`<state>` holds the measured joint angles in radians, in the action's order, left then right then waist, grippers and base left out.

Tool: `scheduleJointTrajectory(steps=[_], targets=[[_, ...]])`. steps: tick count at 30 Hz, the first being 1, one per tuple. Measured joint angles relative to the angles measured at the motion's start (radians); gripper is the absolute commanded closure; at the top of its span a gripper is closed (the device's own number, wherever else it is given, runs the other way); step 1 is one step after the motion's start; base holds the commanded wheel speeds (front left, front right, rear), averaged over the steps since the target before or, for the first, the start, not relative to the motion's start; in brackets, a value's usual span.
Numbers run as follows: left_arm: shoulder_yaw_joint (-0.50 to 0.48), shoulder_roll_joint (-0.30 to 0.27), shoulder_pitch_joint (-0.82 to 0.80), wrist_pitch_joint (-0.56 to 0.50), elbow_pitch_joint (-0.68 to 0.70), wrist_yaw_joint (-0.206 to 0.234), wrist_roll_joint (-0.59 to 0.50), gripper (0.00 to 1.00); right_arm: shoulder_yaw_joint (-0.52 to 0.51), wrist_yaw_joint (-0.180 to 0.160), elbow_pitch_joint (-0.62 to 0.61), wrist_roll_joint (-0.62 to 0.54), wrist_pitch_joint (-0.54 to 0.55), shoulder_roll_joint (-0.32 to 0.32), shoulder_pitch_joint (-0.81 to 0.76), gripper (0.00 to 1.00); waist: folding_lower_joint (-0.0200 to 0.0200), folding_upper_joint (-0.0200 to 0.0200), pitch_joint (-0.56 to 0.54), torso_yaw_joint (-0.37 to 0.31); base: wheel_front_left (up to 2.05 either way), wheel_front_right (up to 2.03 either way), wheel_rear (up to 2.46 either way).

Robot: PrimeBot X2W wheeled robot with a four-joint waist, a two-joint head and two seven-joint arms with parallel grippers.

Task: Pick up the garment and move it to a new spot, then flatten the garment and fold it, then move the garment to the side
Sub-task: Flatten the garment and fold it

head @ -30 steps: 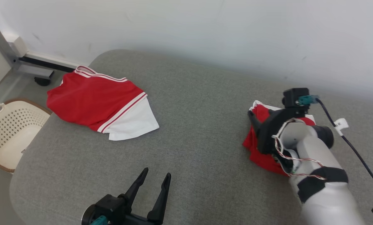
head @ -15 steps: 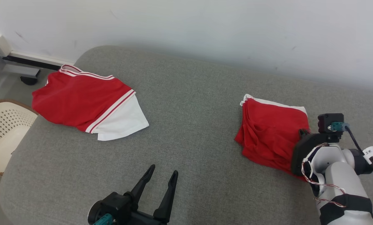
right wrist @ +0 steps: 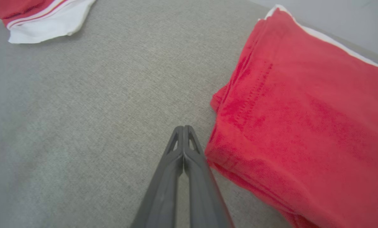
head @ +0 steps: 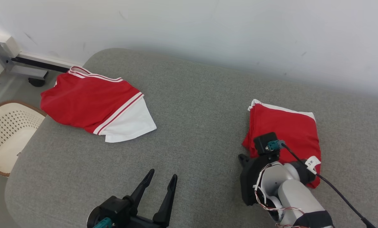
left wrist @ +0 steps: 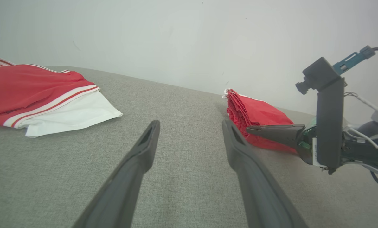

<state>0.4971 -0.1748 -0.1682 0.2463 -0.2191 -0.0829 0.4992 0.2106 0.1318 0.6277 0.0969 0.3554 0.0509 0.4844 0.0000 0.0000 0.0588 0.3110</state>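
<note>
The garment [head: 90, 101] is a red jersey with a white sleeve and red-white striped trim. It lies loosely crumpled at the far left of the grey padded surface [head: 192, 104], and appears in the left wrist view [left wrist: 33, 91] and right wrist view [right wrist: 49, 15]. My left gripper [head: 163, 173] hovers open and empty near the front edge [left wrist: 191, 123], well short of the jersey. My right gripper [right wrist: 183, 127] is shut on nothing, its tip just off the near-left edge of a folded red pile [right wrist: 303, 110]. From the left wrist view, the right gripper [left wrist: 250, 129] points left, low over the surface.
The folded red pile [head: 287, 126] with a white back edge lies at the right. A cream perforated basket [head: 5, 133] stands beside the surface's left edge. A metal frame with a caster [head: 33, 68] is at the back left. A white wall runs close behind.
My right gripper has come off the top of the folded red pile, drawn back to its near-left edge and shut. The head camera shifted slightly. The left gripper and jersey stayed put.
</note>
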Motion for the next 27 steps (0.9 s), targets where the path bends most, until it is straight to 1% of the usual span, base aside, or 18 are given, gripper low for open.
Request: scheduleJointTrajectory(steps=[2, 3, 4, 5, 7, 10, 14, 17, 21, 27], targets=[[-0.002, -0.002, 0.003, 0.000, 0.000, 0.001, 0.002, 0.00, 0.048, 0.000, -0.027, 0.067, 0.017, -0.001, -0.018, 1.00, 0.0000, 0.0000, -0.007, -0.003, 0.00, 0.00, 0.00], [-0.003, -0.004, 0.005, 0.000, -0.001, 0.004, 0.003, 0.00, 0.063, 0.000, -0.042, 0.089, 0.024, -0.001, -0.029, 0.93, 0.0000, 0.0000, -0.011, -0.005, 0.00, 0.00, 0.00], [-0.004, -0.005, 0.006, 0.003, -0.001, 0.004, 0.003, 0.00, 0.066, 0.000, -0.065, 0.106, 0.021, -0.002, -0.041, 0.04, 0.0000, 0.0000, -0.014, -0.007, 0.00, 0.00, 0.00], [-0.006, -0.007, 0.006, 0.003, 0.001, 0.004, 0.004, 0.00, 0.054, 0.000, -0.088, 0.116, 0.016, -0.002, -0.051, 0.00, 0.0000, 0.0000, -0.019, -0.009, 0.00, 0.00, 0.00], [-0.011, -0.013, 0.014, 0.004, 0.004, 0.005, 0.004, 0.00, 0.008, 0.000, -0.141, 0.118, -0.001, -0.002, -0.069, 0.00, -0.0001, -0.0001, -0.029, -0.017, 0.00, 0.00, 0.00], [-0.023, -0.027, 0.025, 0.008, 0.013, 0.013, -0.004, 0.00, -0.091, 0.000, -0.237, 0.103, -0.050, -0.001, -0.118, 0.00, 0.0000, 0.0000, -0.042, -0.034, 0.00, 0.00, 0.00], [-0.063, -0.035, 0.034, 0.013, 0.032, 0.039, -0.005, 0.00, -0.221, 0.000, -0.363, 0.092, -0.130, 0.000, -0.214, 0.00, -0.0001, -0.0001, -0.061, -0.062, 0.00, 0.00, 0.00], [-0.096, -0.043, 0.049, 0.014, 0.039, 0.058, -0.010, 0.00, -0.287, 0.000, -0.434, 0.105, -0.194, 0.000, -0.278, 0.00, -0.0001, 0.0000, -0.072, -0.089, 0.00, 0.00, 0.00], [-0.153, -0.047, 0.065, 0.016, 0.055, 0.083, -0.021, 0.00, -0.320, 0.000, -0.490, 0.110, -0.275, 0.000, -0.355, 0.00, -0.0001, 0.0000, -0.082, -0.127, 0.00, 0.00, 0.00], [-0.237, -0.042, 0.090, 0.016, 0.061, 0.089, -0.054, 0.00, -0.332, 0.000, -0.486, 0.120, -0.360, 0.000, -0.431, 0.00, -0.0001, 0.0000, -0.092, -0.182, 0.00, 0.00, 0.00]])
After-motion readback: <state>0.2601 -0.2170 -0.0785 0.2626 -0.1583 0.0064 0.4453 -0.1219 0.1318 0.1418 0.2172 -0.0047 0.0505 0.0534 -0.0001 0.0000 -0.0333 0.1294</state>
